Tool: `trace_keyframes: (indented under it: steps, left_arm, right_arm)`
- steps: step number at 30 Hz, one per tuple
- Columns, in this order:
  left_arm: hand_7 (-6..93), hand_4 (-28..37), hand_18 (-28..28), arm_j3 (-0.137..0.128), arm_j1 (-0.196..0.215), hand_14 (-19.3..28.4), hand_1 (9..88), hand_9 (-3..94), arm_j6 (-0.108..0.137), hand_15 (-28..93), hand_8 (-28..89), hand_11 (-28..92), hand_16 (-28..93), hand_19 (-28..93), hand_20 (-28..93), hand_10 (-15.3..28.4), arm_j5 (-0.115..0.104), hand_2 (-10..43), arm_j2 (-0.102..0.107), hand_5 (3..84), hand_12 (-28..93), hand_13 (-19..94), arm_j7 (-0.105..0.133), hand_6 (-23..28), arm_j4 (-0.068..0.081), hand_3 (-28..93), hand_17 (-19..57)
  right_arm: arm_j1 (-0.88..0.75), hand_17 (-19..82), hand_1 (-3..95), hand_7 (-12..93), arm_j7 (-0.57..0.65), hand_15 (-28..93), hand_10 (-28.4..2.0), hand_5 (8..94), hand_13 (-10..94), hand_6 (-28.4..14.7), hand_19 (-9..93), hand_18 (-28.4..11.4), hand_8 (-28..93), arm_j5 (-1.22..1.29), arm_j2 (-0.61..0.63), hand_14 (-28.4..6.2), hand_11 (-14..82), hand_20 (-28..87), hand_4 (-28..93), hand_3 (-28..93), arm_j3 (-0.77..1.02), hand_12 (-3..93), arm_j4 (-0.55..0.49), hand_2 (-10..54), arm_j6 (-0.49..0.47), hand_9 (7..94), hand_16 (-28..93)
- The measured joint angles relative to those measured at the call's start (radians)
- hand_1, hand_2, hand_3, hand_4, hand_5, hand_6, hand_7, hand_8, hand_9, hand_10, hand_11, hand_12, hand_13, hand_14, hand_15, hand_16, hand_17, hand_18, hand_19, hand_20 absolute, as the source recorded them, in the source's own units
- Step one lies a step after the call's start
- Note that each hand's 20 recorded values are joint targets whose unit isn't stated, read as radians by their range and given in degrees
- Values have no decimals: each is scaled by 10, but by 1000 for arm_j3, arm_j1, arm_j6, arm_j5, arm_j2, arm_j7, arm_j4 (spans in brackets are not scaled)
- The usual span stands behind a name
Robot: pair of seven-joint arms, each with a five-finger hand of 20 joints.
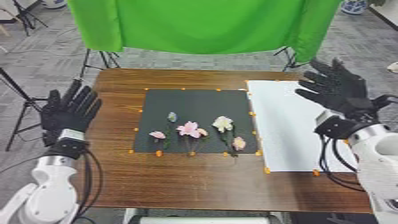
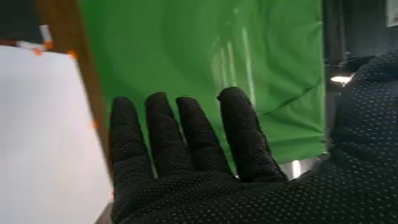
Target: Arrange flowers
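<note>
Flowers point(image 1: 189, 129) on dark mat point(image 1: 191, 102) (white sheet point(image 1: 286, 127) beside), green cloth point(image 1: 209, 25) beyond.

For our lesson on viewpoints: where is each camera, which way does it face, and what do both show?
Head view: on the head, facing forward and down at the flowers and table; both arms, left robot hand and right robot hand show.
Right wrist view: on the right wrist, facing past its own gloved fingers toward green cloth.
Shared: right robot hand, green cloth, white sheet.
</note>
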Motion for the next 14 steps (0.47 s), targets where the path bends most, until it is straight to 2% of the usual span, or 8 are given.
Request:
trace_keyframes:
  steps: [5,14]
  left_arm:
    - [58,-283,84,3,16,124,245,284,1,206,-71,134,-92,267,38,150,3,161,27,372,77,169,-16,89,-11,679,-21]
    - [61,-283,92,3,25,127,245,285,-1,209,-70,137,-90,276,38,151,21,161,27,372,79,172,-16,89,-21,679,-27]
  right_arm:
    - [-27,111,159,101,36,53,-135,371,270,-17,254,-163,-98,0,-4,-138,23,191,-264,800,20,114,0,-5,-3,336,205]
    - [-34,111,156,101,49,54,-135,377,270,-19,254,-163,-97,1,-4,-138,24,188,-262,798,20,114,10,-5,-4,340,202]
